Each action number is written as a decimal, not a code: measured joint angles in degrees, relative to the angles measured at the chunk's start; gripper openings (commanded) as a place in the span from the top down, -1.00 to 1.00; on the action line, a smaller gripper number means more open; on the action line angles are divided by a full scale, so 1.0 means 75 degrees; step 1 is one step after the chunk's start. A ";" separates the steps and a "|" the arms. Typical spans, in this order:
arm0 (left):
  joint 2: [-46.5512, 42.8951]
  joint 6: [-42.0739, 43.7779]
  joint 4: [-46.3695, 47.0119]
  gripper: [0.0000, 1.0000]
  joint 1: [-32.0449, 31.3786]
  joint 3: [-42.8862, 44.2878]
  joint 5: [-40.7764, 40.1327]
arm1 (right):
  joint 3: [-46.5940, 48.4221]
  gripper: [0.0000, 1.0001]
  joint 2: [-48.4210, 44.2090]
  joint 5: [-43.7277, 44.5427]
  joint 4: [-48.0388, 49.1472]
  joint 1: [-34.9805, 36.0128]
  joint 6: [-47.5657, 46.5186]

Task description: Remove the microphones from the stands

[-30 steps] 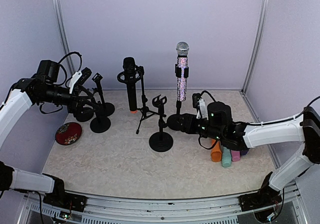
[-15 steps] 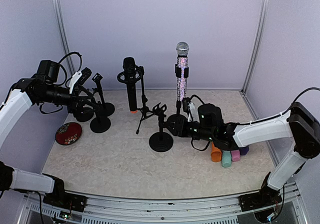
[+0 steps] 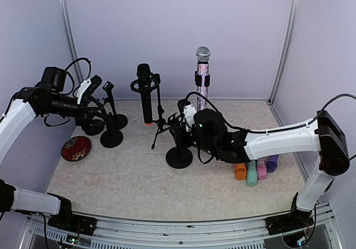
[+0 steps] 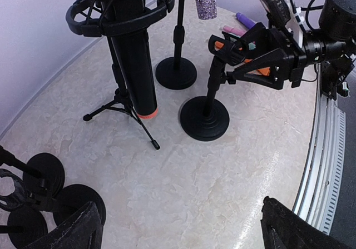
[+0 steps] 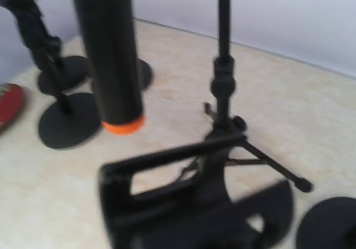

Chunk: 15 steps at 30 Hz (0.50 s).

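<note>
A black microphone [image 3: 145, 93] with an orange end hangs upright in the ring mount of a tripod stand [image 3: 160, 124]; it also shows in the left wrist view [image 4: 130, 54] and the right wrist view [image 5: 111, 54]. A glittery microphone [image 3: 202, 76] stands clipped on a round-base stand behind. My right gripper [image 3: 177, 128] is open at the top of an empty clip stand [image 3: 179, 155], just right of the tripod; the left wrist view shows its jaws [image 4: 231, 57] apart beside the clip. My left gripper [image 3: 92, 101] is open and empty at the far left [image 4: 183, 232].
Several empty round-base stands [image 3: 111, 132] cluster at the left under my left arm. A red round pad [image 3: 76, 148] lies at the left edge. Coloured tubes [image 3: 253, 171] lie at the right under my right arm. Walls close the back and sides.
My right arm has swept left, from beside the glittery microphone's base to the empty clip stand near the tripod. My left arm has not moved.
</note>
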 measured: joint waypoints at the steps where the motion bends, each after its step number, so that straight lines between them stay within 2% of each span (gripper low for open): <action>1: 0.0000 0.0015 0.0000 -0.93 0.0000 0.0000 0.0000 | 0.0052 0.13 0.0111 0.0119 -0.0047 0.0017 -0.0134; 10: 0.0000 0.0090 -0.0003 -0.93 0.0003 0.0000 -0.0003 | 0.0163 0.47 0.0609 0.0947 -0.0204 0.0114 -0.0851; 15: 0.0000 0.0102 -0.0006 -0.93 0.0003 -0.0015 -0.0006 | 0.0271 0.86 0.0743 0.1137 -0.0108 0.0140 -0.1113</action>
